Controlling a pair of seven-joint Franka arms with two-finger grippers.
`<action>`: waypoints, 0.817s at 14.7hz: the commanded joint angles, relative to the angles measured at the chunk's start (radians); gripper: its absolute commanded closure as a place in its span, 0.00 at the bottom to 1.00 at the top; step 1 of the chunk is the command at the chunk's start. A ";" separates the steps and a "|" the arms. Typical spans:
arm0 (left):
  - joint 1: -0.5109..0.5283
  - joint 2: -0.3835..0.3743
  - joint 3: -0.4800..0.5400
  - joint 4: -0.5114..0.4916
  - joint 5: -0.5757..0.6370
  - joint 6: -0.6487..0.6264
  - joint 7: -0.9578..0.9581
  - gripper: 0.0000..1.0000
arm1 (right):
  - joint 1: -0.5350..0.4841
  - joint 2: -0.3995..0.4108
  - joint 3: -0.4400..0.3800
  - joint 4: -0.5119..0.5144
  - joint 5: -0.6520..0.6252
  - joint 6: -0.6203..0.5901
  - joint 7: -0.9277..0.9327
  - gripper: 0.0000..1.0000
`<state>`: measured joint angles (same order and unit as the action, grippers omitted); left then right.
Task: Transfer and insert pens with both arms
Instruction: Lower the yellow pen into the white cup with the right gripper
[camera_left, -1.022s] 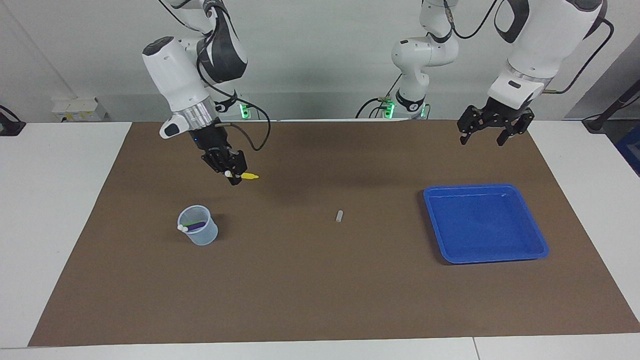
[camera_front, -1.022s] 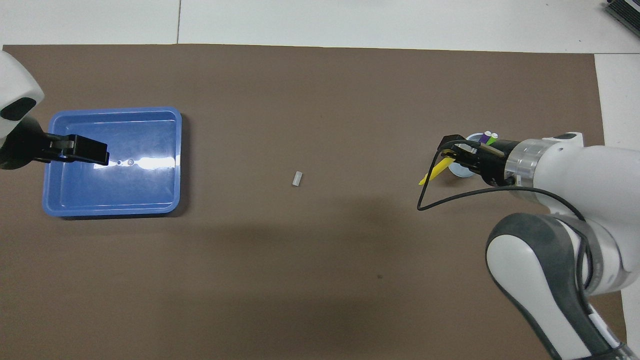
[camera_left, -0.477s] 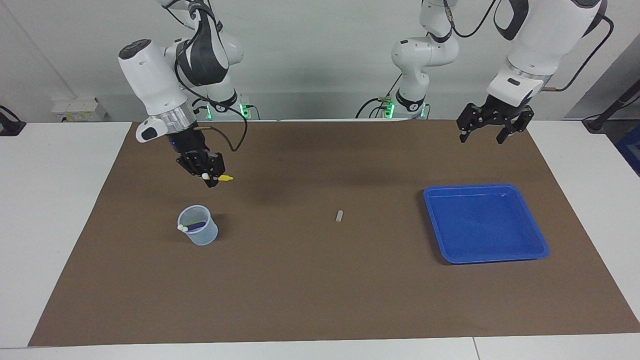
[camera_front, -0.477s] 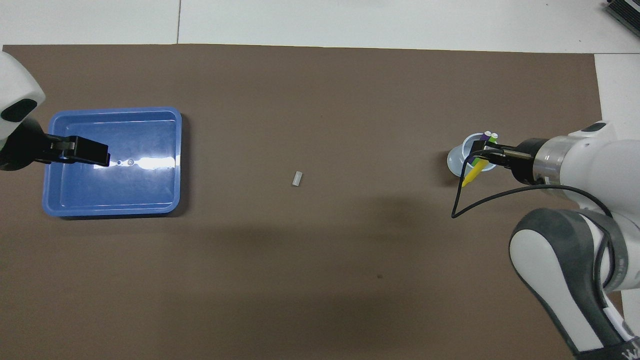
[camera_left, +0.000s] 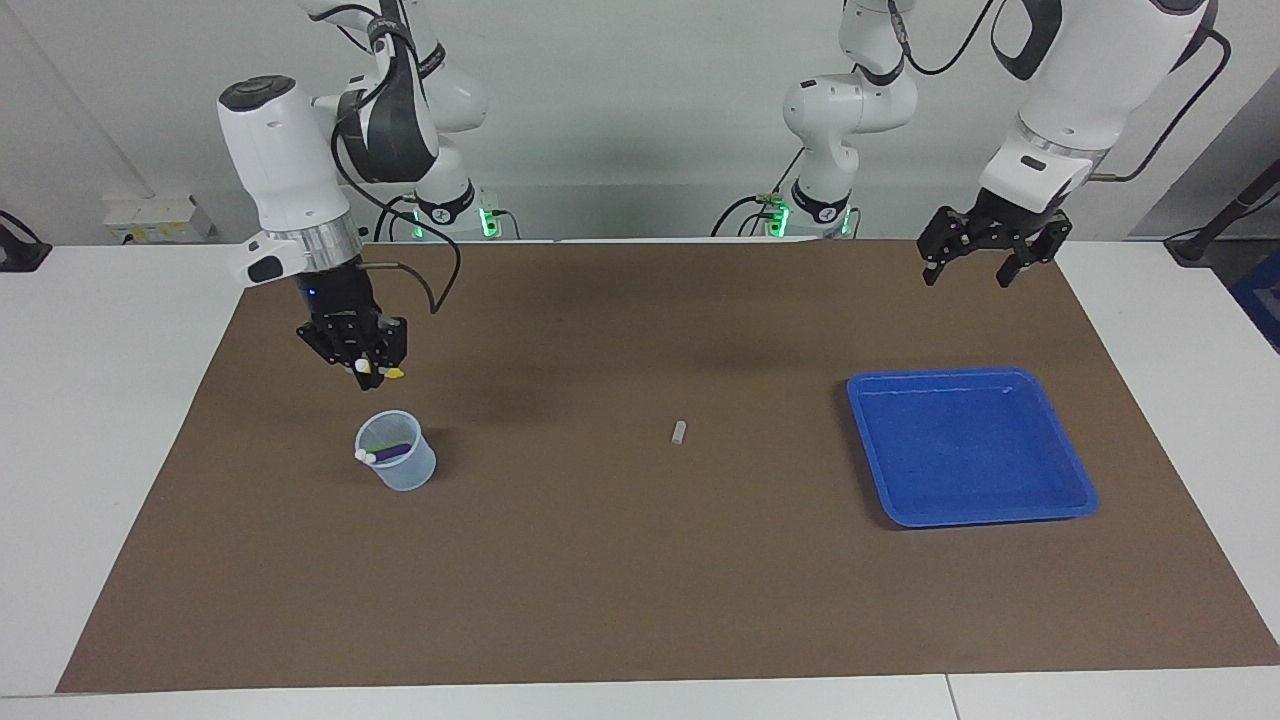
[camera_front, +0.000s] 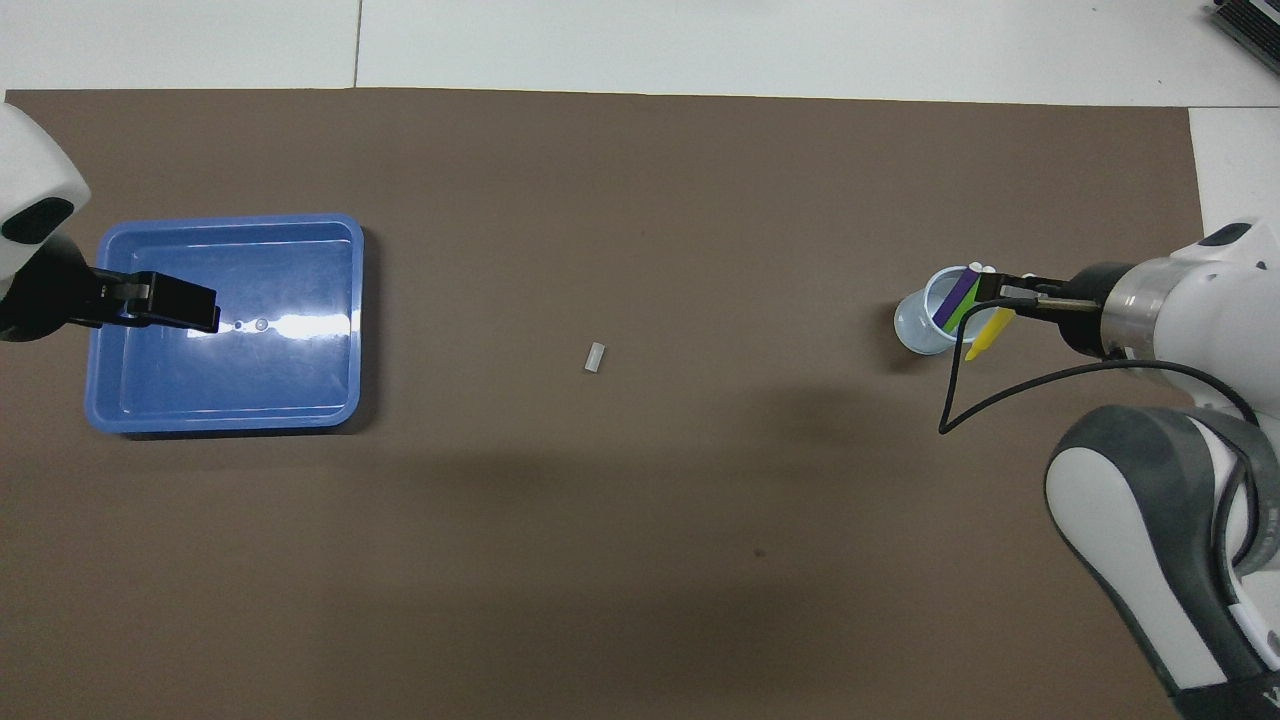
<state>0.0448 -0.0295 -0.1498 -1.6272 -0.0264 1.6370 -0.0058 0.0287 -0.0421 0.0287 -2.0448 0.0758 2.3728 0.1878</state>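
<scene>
Arms first: the left gripper (camera_left: 982, 262) waits with its fingers spread, empty, over the blue tray (camera_left: 1085, 500). The right gripper (camera_left: 366, 368) is clamped on the yellow pen (camera_front: 990, 334), hanging just above the clear cup (camera_left: 412, 475) toward the robots' edge of it. Inside the cup, below the tool, lean 2 pens, the purple pen (camera_front: 957, 297) and the lime green pen (camera_front: 964, 312). A small loose cap (camera_left: 678, 432) lies well away toward the tray.

Risk: the pen sits slanted in the grip, so lowering it off-centre could strike the rim and tip the light cup.

Since 1 second ago the right gripper has swung from open mat to the cup.
</scene>
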 joint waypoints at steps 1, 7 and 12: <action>0.000 -0.013 0.006 -0.003 0.000 -0.002 -0.014 0.00 | -0.015 0.083 0.011 0.075 -0.021 0.032 -0.010 1.00; -0.003 -0.027 0.003 -0.020 0.000 -0.017 -0.013 0.00 | -0.015 0.162 0.013 0.135 -0.042 0.077 -0.013 1.00; -0.002 -0.027 0.003 -0.020 0.000 -0.017 -0.013 0.00 | -0.016 0.195 0.011 0.127 -0.050 0.100 -0.011 1.00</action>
<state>0.0446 -0.0310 -0.1502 -1.6279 -0.0264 1.6328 -0.0069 0.0287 0.1311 0.0288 -1.9262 0.0512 2.4553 0.1875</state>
